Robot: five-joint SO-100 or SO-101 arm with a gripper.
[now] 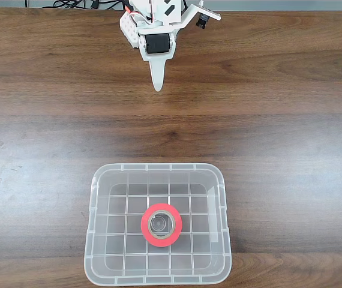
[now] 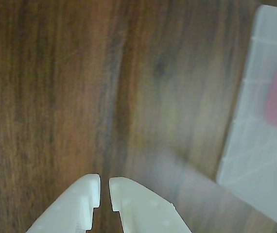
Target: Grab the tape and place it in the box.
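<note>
Your white two-finger claw (image 2: 105,188) sat nearly closed in the wrist view, its tips a thin slit apart with nothing between them, over the dark brown wooden table (image 1: 279,120). Well apart from it stood the clear rectangular plastic box (image 1: 157,170), grid-bottomed. The small red-orange tape roll (image 1: 161,224) lay flat inside, near centre.

bare table (image 1: 267,120) lies open around the box (image 1: 99,180); inside, the tape (image 1: 161,224) occupies its middle.
</note>
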